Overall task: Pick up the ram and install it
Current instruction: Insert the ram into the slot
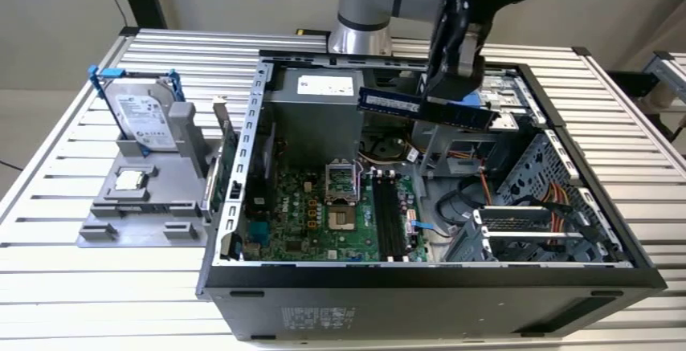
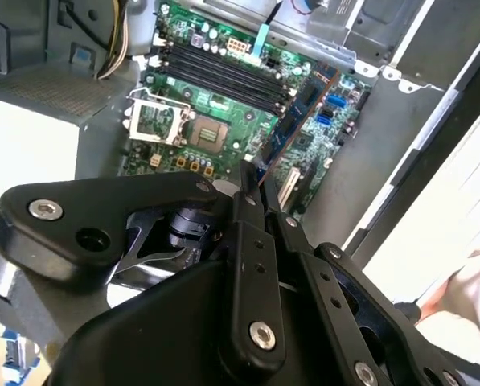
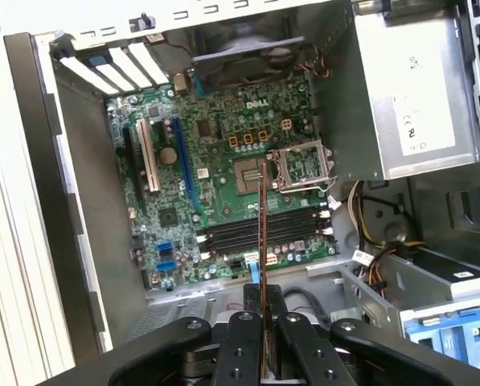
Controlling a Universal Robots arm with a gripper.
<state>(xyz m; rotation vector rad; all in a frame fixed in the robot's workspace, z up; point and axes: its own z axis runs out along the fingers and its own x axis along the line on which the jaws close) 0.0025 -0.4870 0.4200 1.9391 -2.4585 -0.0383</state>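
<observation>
The ram (image 1: 413, 106), a long bluish-green stick with dark chips, hangs level above the open computer case (image 1: 230, 206), over its rear half. My gripper (image 1: 451, 87) is shut on the stick near its middle. In both wrist views the ram (image 2: 297, 114) (image 3: 261, 225) shows, edge-on in the first and with its face at a slant in the second, running out from between my fingers (image 2: 241, 181) (image 3: 244, 322). The black motherboard slots (image 1: 388, 216) (image 2: 223, 74) (image 3: 223, 235) lie well below it on the green board, with the stick held clear above them.
A silver hard drive in a blue bracket (image 1: 143, 114) and a small square processor chip (image 1: 131, 179) sit on a grey fixture (image 1: 128, 222) at the exterior view's left. The power supply (image 1: 316, 94), bundled cables (image 1: 487, 182) and the drive cage (image 1: 536, 234) crowd the case.
</observation>
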